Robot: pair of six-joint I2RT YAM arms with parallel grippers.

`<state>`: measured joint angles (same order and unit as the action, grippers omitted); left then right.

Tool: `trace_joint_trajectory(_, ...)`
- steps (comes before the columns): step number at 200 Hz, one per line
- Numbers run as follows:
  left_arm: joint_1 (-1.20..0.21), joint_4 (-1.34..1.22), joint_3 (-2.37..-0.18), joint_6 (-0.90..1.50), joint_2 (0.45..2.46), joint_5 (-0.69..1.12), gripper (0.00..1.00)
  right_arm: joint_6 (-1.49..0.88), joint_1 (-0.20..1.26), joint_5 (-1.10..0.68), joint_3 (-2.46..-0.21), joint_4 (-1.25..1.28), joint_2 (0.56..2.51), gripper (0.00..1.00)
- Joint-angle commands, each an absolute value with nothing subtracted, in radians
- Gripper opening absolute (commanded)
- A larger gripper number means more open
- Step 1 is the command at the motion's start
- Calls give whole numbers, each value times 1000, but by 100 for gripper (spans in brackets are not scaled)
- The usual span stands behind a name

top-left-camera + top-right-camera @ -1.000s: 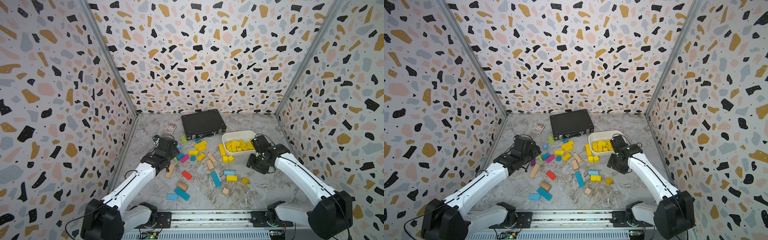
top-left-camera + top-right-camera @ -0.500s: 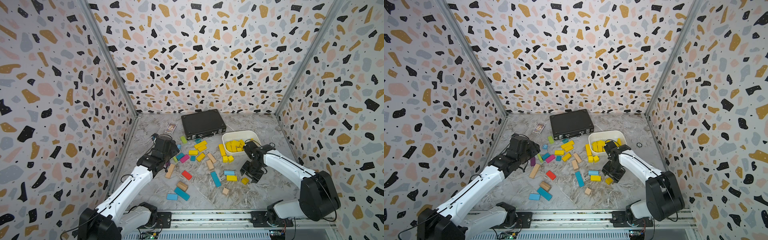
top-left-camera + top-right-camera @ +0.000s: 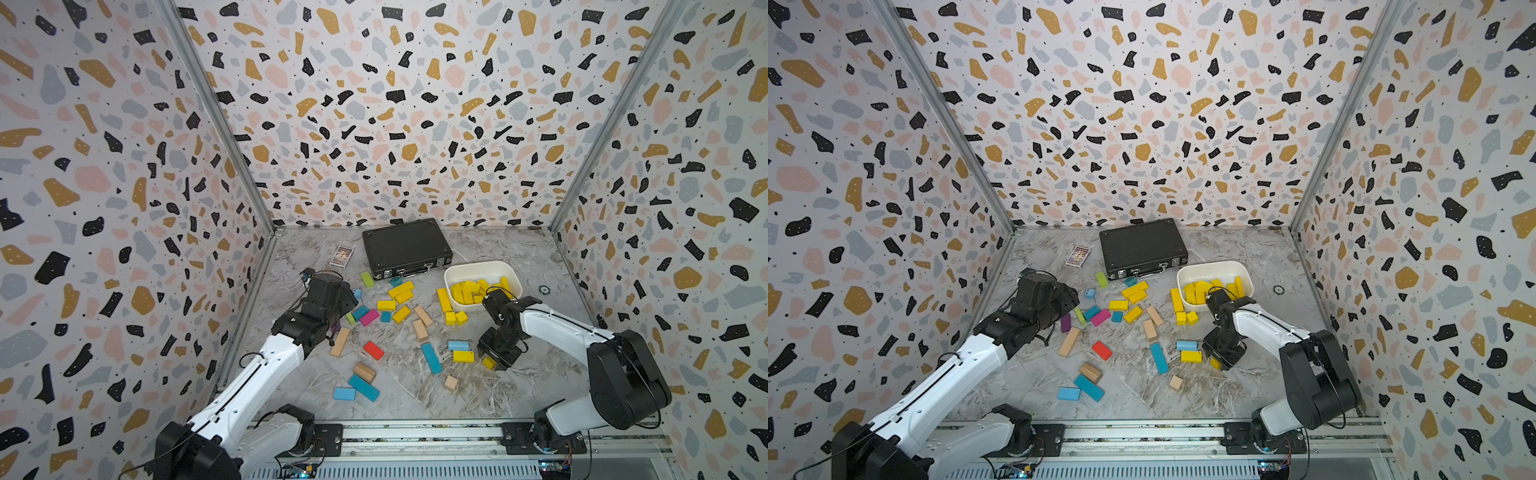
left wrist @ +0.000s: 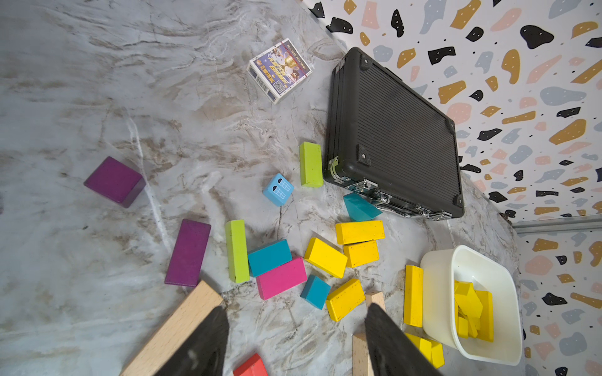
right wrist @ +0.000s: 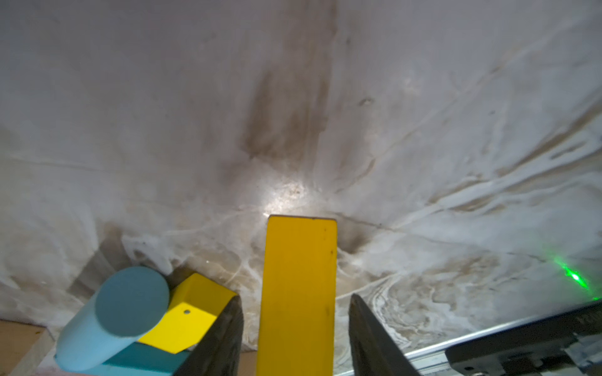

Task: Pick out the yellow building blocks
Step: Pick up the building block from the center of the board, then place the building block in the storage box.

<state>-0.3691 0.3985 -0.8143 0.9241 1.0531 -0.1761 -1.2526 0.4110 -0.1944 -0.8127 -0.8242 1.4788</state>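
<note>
Near right on the marble table [image 3: 519, 386], one small yellow block [image 3: 488, 363] is sitting directly under the right gripper [image 5: 295, 298]. In the right wrist view the block is lying lengthwise between the two black fingers [image 5: 218, 341]. Both fingers are standing apart from it. A thin strip of table is showing on each side, so nothing is being clamped.

Just left of that block a yellow bar [image 3: 463, 356] is lying flat, with a light blue cylinder [image 3: 458, 345] just beyond it on the far side. A teal bar [image 3: 431, 357] is lying further left.

Other yellow building blocks [image 3: 473, 291]: most are lying heaped in the white tub [image 3: 482, 268] at far right. One long yellow bar [image 3: 444, 299] is lying on the table along the tub's left wall. Two yellow cubes [image 3: 455, 318] are sitting just to the near side of it. Four more yellow pieces [image 3: 401, 291] are lying in a loose cluster toward the middle, mixed with teal, pink and lime-green blocks.

The left gripper [image 4: 294, 309] is hovering over the left side of the spread, fingers wide apart, nothing between them. In the left wrist view a tan bar [image 4: 176, 325] and a red block [image 4: 250, 366] are lying on the table beneath. Two purple blocks [image 4: 114, 180] are lying further left, apart from the rest.

A black case [image 3: 407, 249] is lying closed at far middle, and a small card box [image 3: 341, 255] is lying just left of it.
</note>
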Motion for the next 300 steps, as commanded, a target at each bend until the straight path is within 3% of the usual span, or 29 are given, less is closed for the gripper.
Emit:
trace_joint_trajectory(1,-364,400,-808,928,1051,-186,67,-1283,414,-198,-796,-806,1488,46)
trace_joint_trajectory(72,-364,410,-804,931,1044,-199,67,-1282,407,-134,-805,-847,1410,25)
trace_joint_trajectory(127,-365,404,-793,940,1015,-226,67,-1039,407,95,-1017,-937,1306,24)
trace_joint_trajectory(191,-364,406,-807,942,1041,-192,67,-493,385,105,-1332,-892,1551,26)
trace_joint_trajectory(300,-364,416,-789,967,1020,-207,66,-332,347,-98,-1692,-955,1943,27)
